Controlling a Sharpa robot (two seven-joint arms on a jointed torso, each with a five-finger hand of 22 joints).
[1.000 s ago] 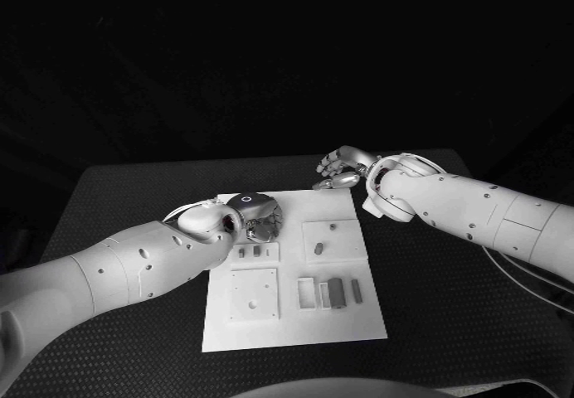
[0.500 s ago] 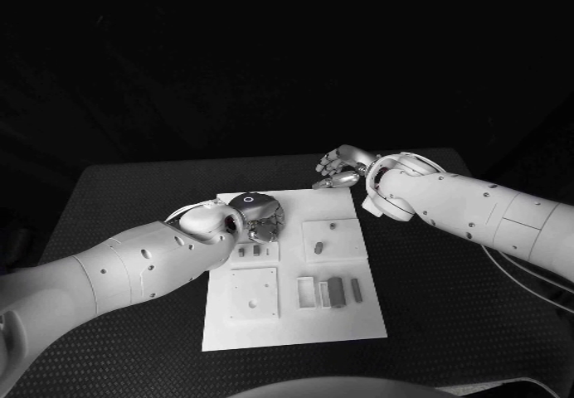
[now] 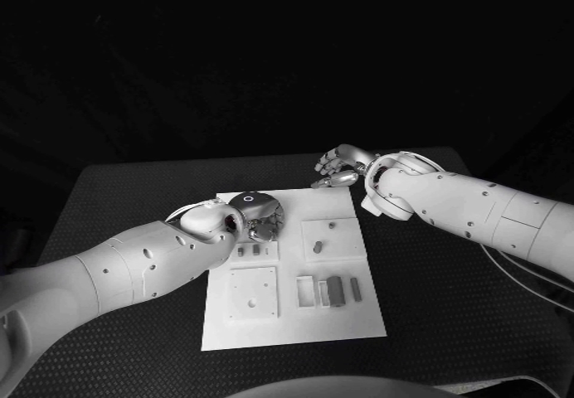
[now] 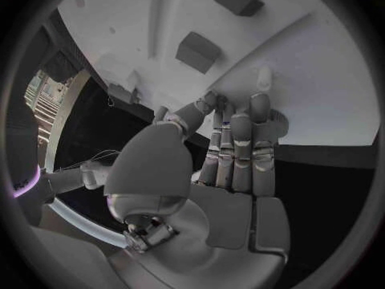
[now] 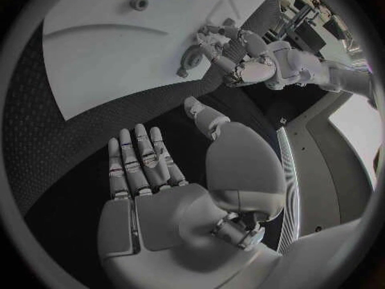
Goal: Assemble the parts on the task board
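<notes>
The white task board (image 3: 295, 319) lies mid-table. My left hand (image 3: 262, 219) hovers low over its far left part, fingers straight and close together, tips down at the board (image 4: 321, 77). A small dark bit shows between its thumb and fingertips (image 4: 227, 111); I cannot tell whether it is a held part. A short peg (image 4: 263, 77) stands just past those fingertips. My right hand (image 3: 340, 168) hangs over the black table beyond the board's far right corner, palm (image 5: 160, 205) bare, fingers apart, holding nothing. The right wrist view shows the left hand (image 5: 240, 58) at the board's edge (image 5: 120, 51).
On the board lie small pieces (image 3: 248, 249), a peg (image 3: 318, 245) in a raised square, a square plate with a hole (image 3: 254, 293) and long bars (image 3: 336, 291) beside white frames (image 3: 306, 292). Two grey blocks (image 4: 198, 50) sit ahead of the left hand. Black matting surrounds the board.
</notes>
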